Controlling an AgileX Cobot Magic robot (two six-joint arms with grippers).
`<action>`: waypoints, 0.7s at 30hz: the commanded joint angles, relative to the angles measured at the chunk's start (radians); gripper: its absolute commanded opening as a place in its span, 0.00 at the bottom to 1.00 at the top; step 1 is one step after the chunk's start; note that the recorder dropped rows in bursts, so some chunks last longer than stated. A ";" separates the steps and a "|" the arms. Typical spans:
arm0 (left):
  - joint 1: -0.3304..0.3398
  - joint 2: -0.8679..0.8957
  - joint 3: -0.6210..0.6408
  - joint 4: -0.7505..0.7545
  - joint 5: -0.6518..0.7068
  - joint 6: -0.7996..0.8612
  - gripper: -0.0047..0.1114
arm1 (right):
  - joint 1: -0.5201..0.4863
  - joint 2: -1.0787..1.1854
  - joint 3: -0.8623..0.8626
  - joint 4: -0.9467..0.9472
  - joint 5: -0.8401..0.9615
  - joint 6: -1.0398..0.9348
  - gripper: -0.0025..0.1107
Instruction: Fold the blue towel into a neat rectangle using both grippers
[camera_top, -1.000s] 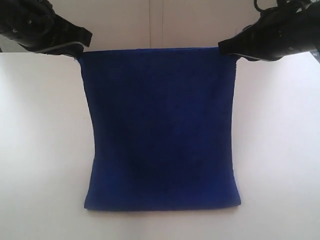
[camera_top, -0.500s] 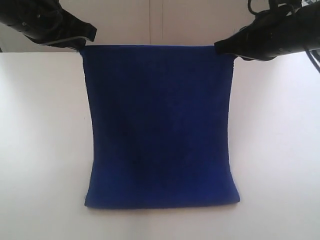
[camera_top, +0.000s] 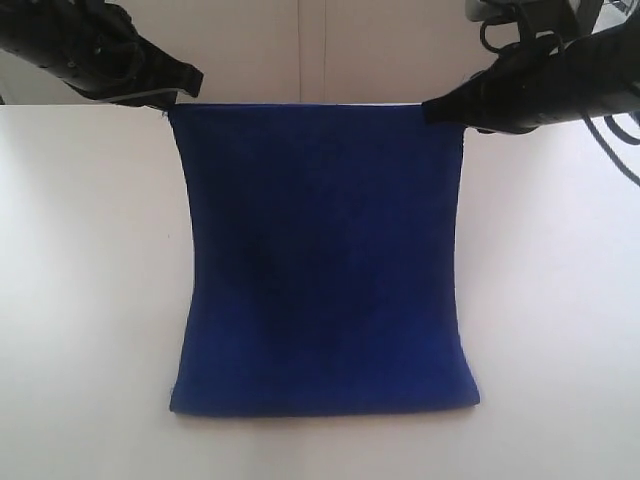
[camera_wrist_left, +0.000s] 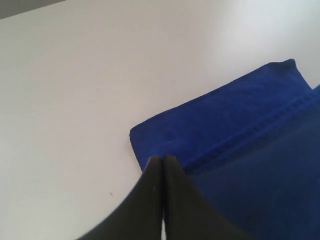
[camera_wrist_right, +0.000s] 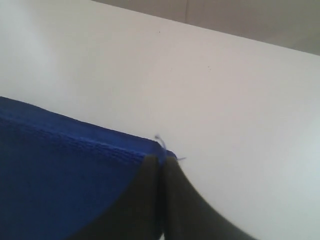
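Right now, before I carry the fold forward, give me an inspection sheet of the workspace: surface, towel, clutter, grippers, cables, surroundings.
Surface: white table, no spills seen.
Job's things: blue towel, far edge lifted and stretched straight between the grippers, near edge resting on the table. A loose thread shows at the right-hand corner.
Clutter: nothing seen.
Grippers: left gripper shut on the towel's far left corner. Right gripper shut on the far right corner.
Cables: black cables hang by the right arm, off the towel.
Surroundings: pale wall with a vertical seam behind the table.
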 joint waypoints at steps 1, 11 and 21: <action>0.004 -0.006 -0.017 0.029 0.003 -0.007 0.04 | -0.006 0.003 -0.019 -0.002 -0.029 -0.010 0.02; 0.004 0.038 -0.017 0.029 -0.019 -0.013 0.04 | -0.006 0.055 -0.025 -0.002 -0.061 -0.011 0.02; 0.004 0.038 -0.052 0.059 -0.002 -0.018 0.04 | 0.014 0.061 -0.061 0.001 -0.050 -0.011 0.02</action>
